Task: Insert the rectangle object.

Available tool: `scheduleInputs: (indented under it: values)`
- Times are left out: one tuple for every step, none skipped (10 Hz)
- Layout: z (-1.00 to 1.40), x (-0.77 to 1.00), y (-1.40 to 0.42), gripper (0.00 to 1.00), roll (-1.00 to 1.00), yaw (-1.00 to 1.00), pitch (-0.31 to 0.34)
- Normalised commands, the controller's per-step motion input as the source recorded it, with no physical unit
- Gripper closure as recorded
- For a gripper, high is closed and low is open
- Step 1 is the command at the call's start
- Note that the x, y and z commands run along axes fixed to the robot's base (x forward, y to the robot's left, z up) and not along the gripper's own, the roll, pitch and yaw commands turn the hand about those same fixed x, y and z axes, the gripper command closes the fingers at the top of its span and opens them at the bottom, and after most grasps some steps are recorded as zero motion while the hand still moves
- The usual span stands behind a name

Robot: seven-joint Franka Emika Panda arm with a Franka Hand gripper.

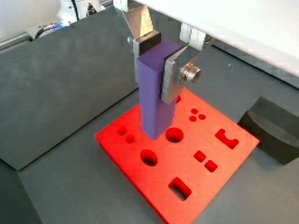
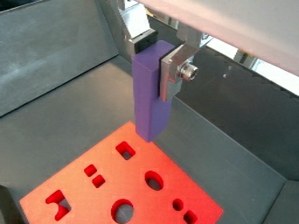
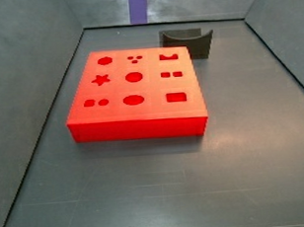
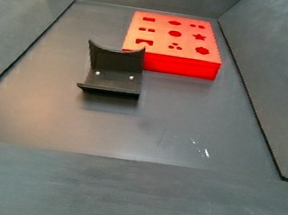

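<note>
Hanging upright in the hand [image 1: 160, 54], the rectangle object [image 1: 156, 92] clears the red block [image 1: 176, 162].

Tool [image 1: 156, 48] raised high, pointing straight down, silver fingers [image 1: 174, 70] closed on upper end of the rectangle object [image 1: 156, 96], held upright in both wrist views.

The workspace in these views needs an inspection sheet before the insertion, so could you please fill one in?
Surface: dark grey floor, bare apart from the items below.
Job's things: rectangle object held upright, lower end above the red block; in a side view only its lower end shows at the top edge. Not yet inserted.
Clutter: dark grey curved holder, standing apart from the block.
Grippers: gripper in both wrist views, shut on the bar's upper end.
Cables: a dark one beyond the wall, at top left in one wrist view.
Surroundings: grey walls around the floor.
</note>
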Motion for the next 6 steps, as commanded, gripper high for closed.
scheduleInputs:
  values:
    - [-0.38,0.00,-0.01,1.00,0.00,-0.02,-0.114]
    - [-0.58,-0.02,-0.29,1.00,-0.01,-0.19,-0.354]
    - [-0.50,-0.12,-0.23,1.00,-0.02,-0.20,-0.391]
    - [-0.47,-0.09,-0.15,1.00,-0.03,-0.13,-0.404]
    - [-0.43,-0.06,-0.14,1.00,0.00,-0.16,-0.419]
    - [-0.50,0.00,-0.08,1.00,0.06,-0.27,-0.330]
